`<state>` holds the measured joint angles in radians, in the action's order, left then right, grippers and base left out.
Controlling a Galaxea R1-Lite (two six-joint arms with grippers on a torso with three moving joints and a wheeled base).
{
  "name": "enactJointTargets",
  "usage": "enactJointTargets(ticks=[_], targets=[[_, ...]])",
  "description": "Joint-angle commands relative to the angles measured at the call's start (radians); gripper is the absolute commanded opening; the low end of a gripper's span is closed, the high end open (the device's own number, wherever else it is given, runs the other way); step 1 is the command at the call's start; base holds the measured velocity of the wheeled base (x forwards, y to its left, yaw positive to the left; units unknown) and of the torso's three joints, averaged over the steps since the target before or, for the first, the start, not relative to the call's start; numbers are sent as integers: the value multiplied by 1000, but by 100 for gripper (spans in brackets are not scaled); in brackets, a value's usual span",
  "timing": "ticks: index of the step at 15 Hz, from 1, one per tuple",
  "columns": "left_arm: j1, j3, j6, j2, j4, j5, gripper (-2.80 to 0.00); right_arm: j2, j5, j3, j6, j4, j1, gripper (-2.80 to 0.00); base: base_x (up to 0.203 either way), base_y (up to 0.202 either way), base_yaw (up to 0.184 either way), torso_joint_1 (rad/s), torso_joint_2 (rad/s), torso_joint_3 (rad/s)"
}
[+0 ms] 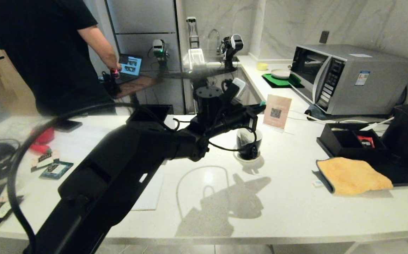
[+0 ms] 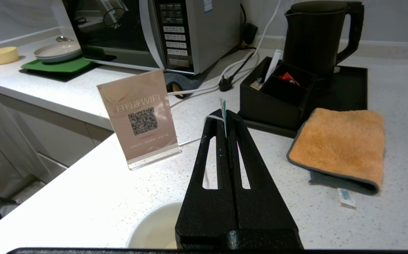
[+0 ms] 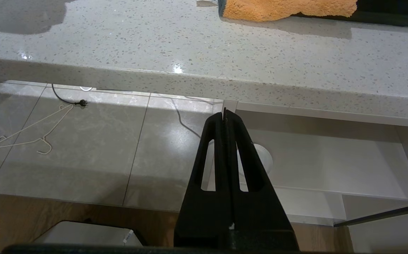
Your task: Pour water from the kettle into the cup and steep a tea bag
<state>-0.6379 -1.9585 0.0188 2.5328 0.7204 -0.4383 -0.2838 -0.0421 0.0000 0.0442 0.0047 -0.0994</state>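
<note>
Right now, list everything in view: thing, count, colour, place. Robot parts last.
kettle: 1, matte black, on the black tray, far right of the counter
cup: 1, black, white inside, on a white saucer, mid-counter
tea bag tag: 1, white and green, pinched at the left gripper's tips
box: 1, black, open-topped, beside the kettle
cloth: 1, orange, folded, in front of the box
WiFi sign: 1, pink, standing behind the cup
microwave: 1, silver, back right
plate: 1, pale, on a green mat
bowl: 1, yellow, beside the mat
person: 1, black shirt, back left
left gripper: shut, above the cup
right gripper: shut, just past the counter's front edge
</note>
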Motion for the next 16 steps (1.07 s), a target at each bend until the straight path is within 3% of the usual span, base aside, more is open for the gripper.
enactJointTargets(ticks=[1, 16], targets=[[1, 1, 3, 21, 19, -2, -280, -1, -1, 0, 0, 0, 0, -280, 0, 0, 0, 0, 0, 0], [24, -24, 20, -29, -61, 0, -280, -1, -1, 0, 0, 0, -13, -280, 0, 0, 0, 0, 0, 0]])
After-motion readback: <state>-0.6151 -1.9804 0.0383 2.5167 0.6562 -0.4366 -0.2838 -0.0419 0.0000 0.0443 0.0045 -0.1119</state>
